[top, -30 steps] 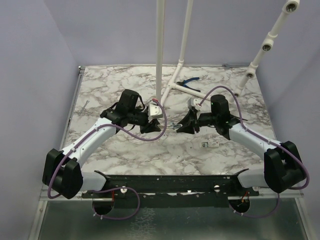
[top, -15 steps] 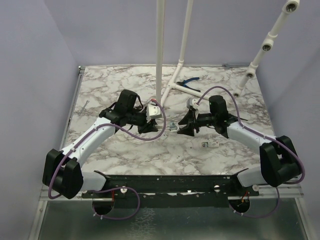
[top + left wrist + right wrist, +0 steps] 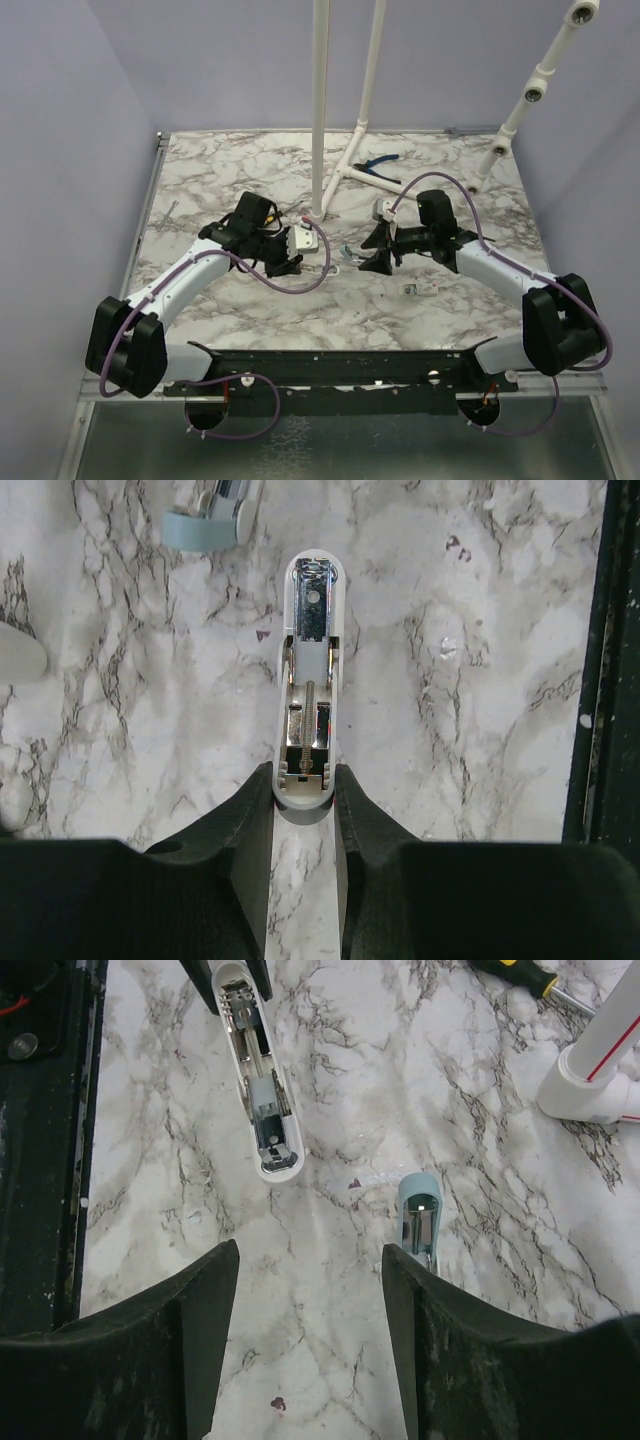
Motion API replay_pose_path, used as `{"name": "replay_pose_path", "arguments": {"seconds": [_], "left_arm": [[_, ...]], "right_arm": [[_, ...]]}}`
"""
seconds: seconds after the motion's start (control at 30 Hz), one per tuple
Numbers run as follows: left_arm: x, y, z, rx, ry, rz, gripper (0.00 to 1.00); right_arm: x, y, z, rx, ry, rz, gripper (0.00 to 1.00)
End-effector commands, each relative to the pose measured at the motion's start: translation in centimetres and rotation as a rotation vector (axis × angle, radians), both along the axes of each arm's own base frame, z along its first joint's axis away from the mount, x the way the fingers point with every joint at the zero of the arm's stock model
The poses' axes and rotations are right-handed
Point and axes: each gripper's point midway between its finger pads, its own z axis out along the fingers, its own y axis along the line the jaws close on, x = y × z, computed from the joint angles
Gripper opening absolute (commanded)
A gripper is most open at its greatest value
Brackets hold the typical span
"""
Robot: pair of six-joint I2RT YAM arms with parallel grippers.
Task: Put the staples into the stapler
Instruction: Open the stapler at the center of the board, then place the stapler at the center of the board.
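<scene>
Here, lilac walls [image 3: 60, 150] flank the veined marble table [image 3: 220, 160]; left fingers [image 3: 250, 820] pinch stapler [image 3: 310, 680].

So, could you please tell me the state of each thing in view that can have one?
Left gripper: shut on the rear end of the white stapler half.
Right gripper: open, holding nothing.
White stapler half: held, with its metal channel and spring exposed.
Pale blue stapler half: lying loose, apart from the white half, next to one right finger.
Yellow-handled screwdriver: lying untouched.
</scene>
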Motion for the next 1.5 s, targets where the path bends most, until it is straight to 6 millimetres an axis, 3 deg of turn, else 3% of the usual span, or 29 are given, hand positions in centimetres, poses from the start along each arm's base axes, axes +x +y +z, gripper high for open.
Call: {"name": "replay_pose_path", "arguments": {"seconds": [0.0, 0.23, 0.43, 0.77, 1.13, 1.23, 1.47], "left_arm": [[0.4, 2.4, -2.0, 0.093, -0.045, -0.010, 0.00], [1.7, 4.0, -4.8, 0.173, -0.061, -0.043, 0.00], [2.2, 4.3, -7.0, 0.205, -0.043, -0.081, 0.00], [2.5, 4.0, -8.1, 0.201, -0.033, -0.096, 0.23], [3.2, 3.6, -6.1, 0.158, -0.071, -0.055, 0.54], [3.6, 3.4, -5.1, 0.145, -0.088, -0.035, 0.58], [4.2, 3.0, -1.8, 0.075, -0.104, 0.048, 0.63]], "right_arm": [[0.5, -0.5, 0.4, -0.045, -0.039, 0.001, 0.63], [0.7, -1.3, -0.4, -0.100, -0.036, -0.029, 0.64], [-0.1, -2.4, -1.1, -0.161, -0.030, -0.045, 0.64], [-2.3, -4.0, -2.4, -0.257, 0.045, -0.025, 0.67], [-2.0, -5.7, -3.2, -0.360, 0.019, -0.058, 0.68], [-2.0, -6.4, -3.7, -0.412, 0.021, -0.057, 0.69], [-3.0, -10.6, -5.6, -0.604, 0.007, -0.045, 0.70]]}}
